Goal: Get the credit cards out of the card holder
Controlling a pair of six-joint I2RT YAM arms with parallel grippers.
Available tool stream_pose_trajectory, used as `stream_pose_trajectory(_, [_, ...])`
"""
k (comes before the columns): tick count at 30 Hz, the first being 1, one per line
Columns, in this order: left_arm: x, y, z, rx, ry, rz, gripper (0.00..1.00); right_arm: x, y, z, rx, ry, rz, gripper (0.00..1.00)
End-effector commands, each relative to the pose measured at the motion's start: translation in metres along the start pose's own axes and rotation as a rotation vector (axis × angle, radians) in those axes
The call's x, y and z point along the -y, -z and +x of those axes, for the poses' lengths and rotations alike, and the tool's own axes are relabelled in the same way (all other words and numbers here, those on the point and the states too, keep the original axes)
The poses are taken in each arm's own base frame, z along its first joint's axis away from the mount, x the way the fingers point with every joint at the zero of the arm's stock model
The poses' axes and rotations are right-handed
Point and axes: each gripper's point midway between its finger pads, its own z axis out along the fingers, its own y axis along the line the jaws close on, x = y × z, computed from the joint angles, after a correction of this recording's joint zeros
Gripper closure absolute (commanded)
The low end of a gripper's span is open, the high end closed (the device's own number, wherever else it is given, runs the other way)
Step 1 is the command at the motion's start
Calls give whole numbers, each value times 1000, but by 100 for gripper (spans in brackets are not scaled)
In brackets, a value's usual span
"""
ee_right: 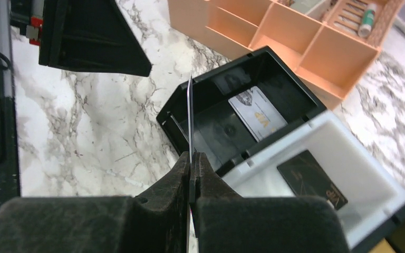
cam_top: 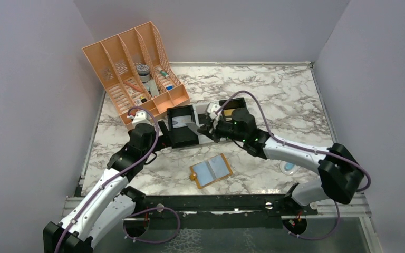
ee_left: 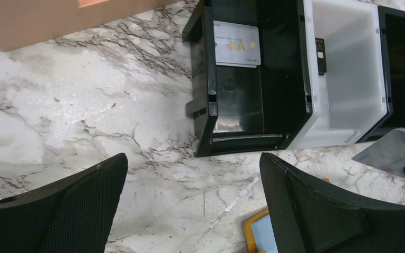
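Note:
The card holder lies open on the marble, tan-rimmed with pale blue panels; one corner of the card holder shows in the left wrist view. My right gripper is shut on a thin grey credit card, seen edge-on above the black bin's near corner; the same card shows from above. A pale credit card lies inside the black bin. My left gripper stands wide open over bare marble just left of that bin, holding nothing.
A white bin with a dark card sits beside the black bin, and another black bin beyond it. An orange desk organizer stands at the back left. A clear-blue packet lies by the right arm.

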Motion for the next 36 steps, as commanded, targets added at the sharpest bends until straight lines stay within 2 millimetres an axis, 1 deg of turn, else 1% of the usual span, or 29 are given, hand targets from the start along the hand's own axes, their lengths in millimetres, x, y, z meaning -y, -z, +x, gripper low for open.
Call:
stream_pose_trajectory(1, [-14, 6, -16, 78, 26, -76, 1, 5, -29, -1, -36, 236, 31, 99])
stream_pose_trajectory(4, [-22, 10, -23, 113, 45, -116, 1, 13, -51, 6, -78, 296, 46, 99])
stream_pose_trajectory(7, [-29, 14, -28, 146, 64, -151, 1, 26, -69, 16, -127, 366, 68, 99])
stream_pose_trajectory(10, [-34, 19, -33, 179, 77, -171, 1, 37, -83, 25, -163, 422, 88, 99])
stream_pose_trajectory(13, [-37, 23, -40, 213, 88, -188, 1, 43, -98, 35, -205, 485, 69, 99])
stream_pose_trajectory(17, [-40, 26, -48, 244, 88, -206, 1, 55, -116, 43, -248, 545, 81, 99])
stream_pose_trajectory(23, [-41, 22, -52, 233, 54, -240, 1, 69, -132, 53, -288, 648, 97, 99])
stream_pose_trajectory(26, [-42, 20, -53, 226, 38, -259, 1, 72, -139, 66, -335, 670, 77, 99])
stream_pose_trajectory(29, [-42, 20, -54, 230, 37, -258, 1, 79, -145, 69, -345, 713, 90, 98])
stream_pose_trajectory(31, [-42, 21, -55, 235, 42, -253, 1, 81, -150, 70, -353, 734, 86, 97])
stream_pose_trajectory(34, [-41, 22, -54, 238, 51, -242, 1, 87, -156, 73, -372, 772, 96, 91])
stream_pose_trajectory(36, [-41, 23, -54, 242, 52, -238, 1, 90, -159, 78, -388, 794, 94, 88])
